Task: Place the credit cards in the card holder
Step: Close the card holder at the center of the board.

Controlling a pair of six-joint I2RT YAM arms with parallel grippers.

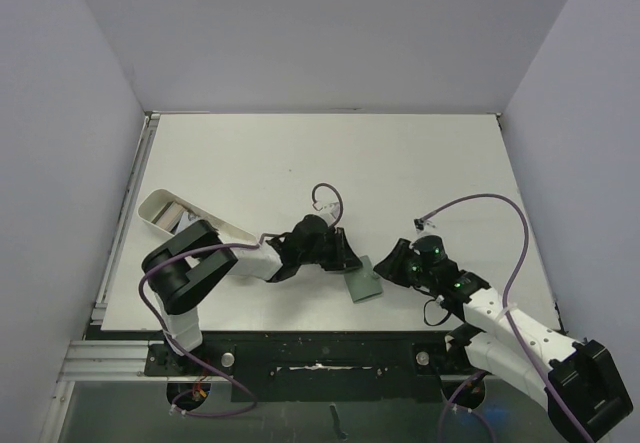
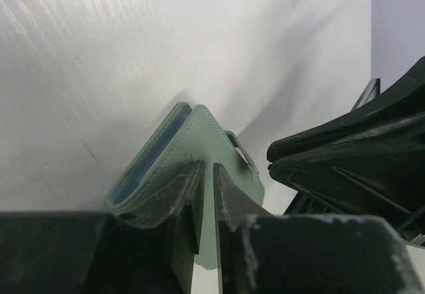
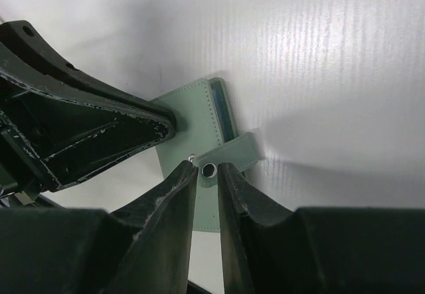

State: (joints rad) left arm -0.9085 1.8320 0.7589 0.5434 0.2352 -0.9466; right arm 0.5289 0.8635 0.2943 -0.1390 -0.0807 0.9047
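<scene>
The card holder (image 1: 362, 285) lies folded on the counter (image 1: 300, 163) near its front edge, between the two arms. The left gripper (image 2: 207, 168) is pressed nearly together, pinching one sage-green flap, with the blue-grey lining showing at the fold. The right gripper (image 3: 207, 168) has its fingertips close on either side of the snap tab (image 3: 242, 151); I cannot tell if they clamp it. A white tray (image 1: 160, 206) sits well apart at the far left.

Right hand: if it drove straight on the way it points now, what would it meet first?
The snap tab of the card holder, which sits between the fingertips of the right hand. Whether they touch it yet is hard to judge.
</scene>
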